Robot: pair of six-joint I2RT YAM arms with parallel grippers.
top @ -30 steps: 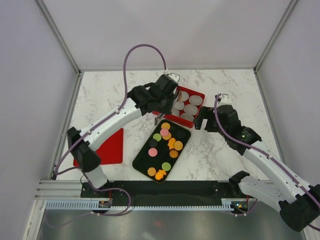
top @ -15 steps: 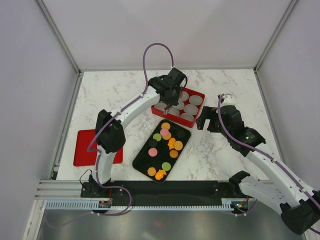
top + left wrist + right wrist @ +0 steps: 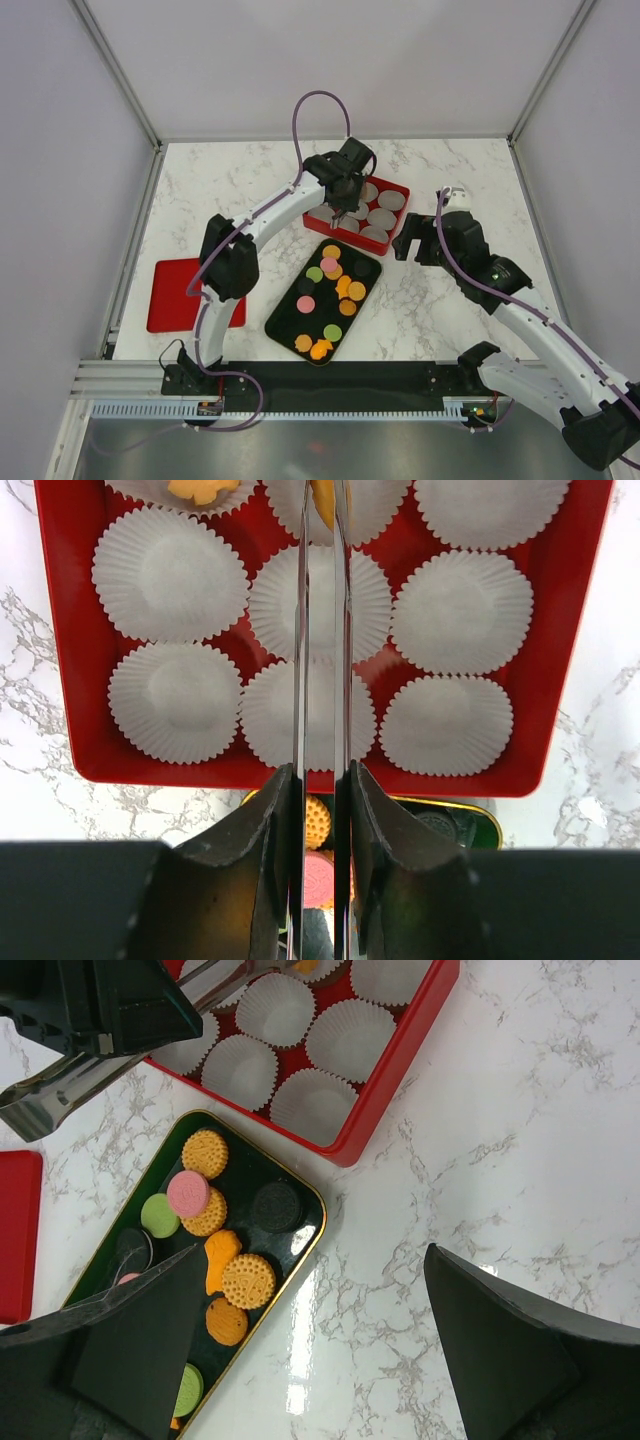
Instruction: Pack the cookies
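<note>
On the near left of the marble table (image 3: 430, 322) lies a flat red lid (image 3: 172, 300), with the left arm passing over its inner edge. Just right of it a black tray (image 3: 283, 322) sits at an angle. It holds most of the cookies (image 3: 343, 290), which are orange, pink, green and dark and lie close together, some overlapping.

The right gripper (image 3: 312, 1256) hangs over bare marble by the tray's far right corner. Its two dark fingers are spread wide with nothing between them.

Just beyond the tray is a red box (image 3: 62, 600) filled with white paper cups (image 3: 460, 610). The left gripper (image 3: 342, 207) reaches over the box from the left, and its long metal blades cover the middle row of cups. The blades are almost together and pinch an orange cookie (image 3: 322, 498) at their tips, above a far middle cup. A second cookie (image 3: 205, 488), also orange, lies in the far left cup.
</note>
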